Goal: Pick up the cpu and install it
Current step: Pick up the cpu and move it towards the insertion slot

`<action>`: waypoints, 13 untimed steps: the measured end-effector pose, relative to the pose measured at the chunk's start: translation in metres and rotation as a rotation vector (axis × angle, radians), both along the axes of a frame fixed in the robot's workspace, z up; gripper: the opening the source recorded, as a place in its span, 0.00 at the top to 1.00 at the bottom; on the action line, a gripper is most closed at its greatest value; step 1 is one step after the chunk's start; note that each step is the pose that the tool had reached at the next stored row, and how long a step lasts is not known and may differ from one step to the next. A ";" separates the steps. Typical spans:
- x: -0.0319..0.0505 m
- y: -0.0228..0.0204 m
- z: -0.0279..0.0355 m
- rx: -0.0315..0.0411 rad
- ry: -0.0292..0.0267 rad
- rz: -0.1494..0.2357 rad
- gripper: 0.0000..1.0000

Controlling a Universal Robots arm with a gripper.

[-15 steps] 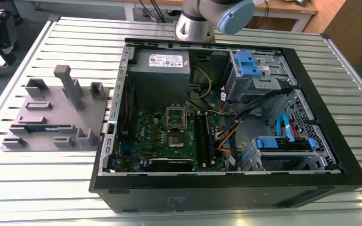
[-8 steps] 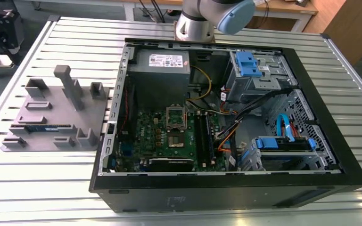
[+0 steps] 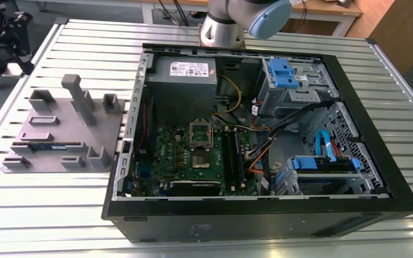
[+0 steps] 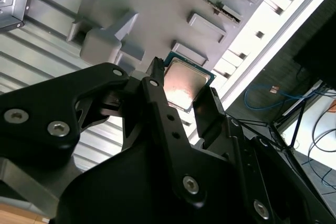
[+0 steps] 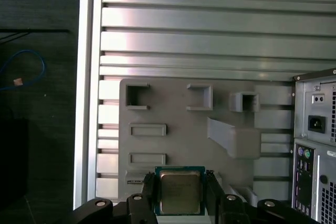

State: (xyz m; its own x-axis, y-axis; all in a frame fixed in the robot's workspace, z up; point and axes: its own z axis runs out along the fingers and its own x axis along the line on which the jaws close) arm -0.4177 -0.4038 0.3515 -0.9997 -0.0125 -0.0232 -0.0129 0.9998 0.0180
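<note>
The cpu [image 5: 180,191] [image 4: 184,83] sits between the two fingers of the gripper [image 5: 180,184] [image 4: 185,82]. The jaws are drawn in to the chip's width, and one black finger [image 5: 149,192] [image 4: 159,87] presses on each of two opposite edges. Nothing else is in its grasp.

The chip lies flat across the jaws, with its silvery metal top turned toward both wrist cameras and a thin green rim around it. It is close to square, so no long axis stands out. Its free edges run from one finger to the other. It sits at the fingertips, midway between them, and one edge reaches slightly past them.

Behind the chip is the grey tray [image 5: 184,124] [image 4: 157,3] [image 3: 66,126] with its pockets and posts, and the chip hangs clear above it. The tray rests on the slatted bench [image 5: 210,24] [image 3: 20,215], near the bench's edge and just beside the open case [image 5: 315,145] [image 3: 378,193]. In the exterior view the gripper is at the bench's far left corner, past the tray.
</note>
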 end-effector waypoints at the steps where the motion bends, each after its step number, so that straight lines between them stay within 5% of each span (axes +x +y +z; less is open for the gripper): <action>1: 0.0016 0.0000 0.0000 0.0000 0.0000 0.000 0.53; 13: 0.0196 0.0000 0.0000 -0.0001 0.0001 0.000 0.53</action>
State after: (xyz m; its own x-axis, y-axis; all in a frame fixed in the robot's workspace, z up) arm -0.3981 -0.4038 0.3516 -0.9997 -0.0124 -0.0231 -0.0129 0.9998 0.0179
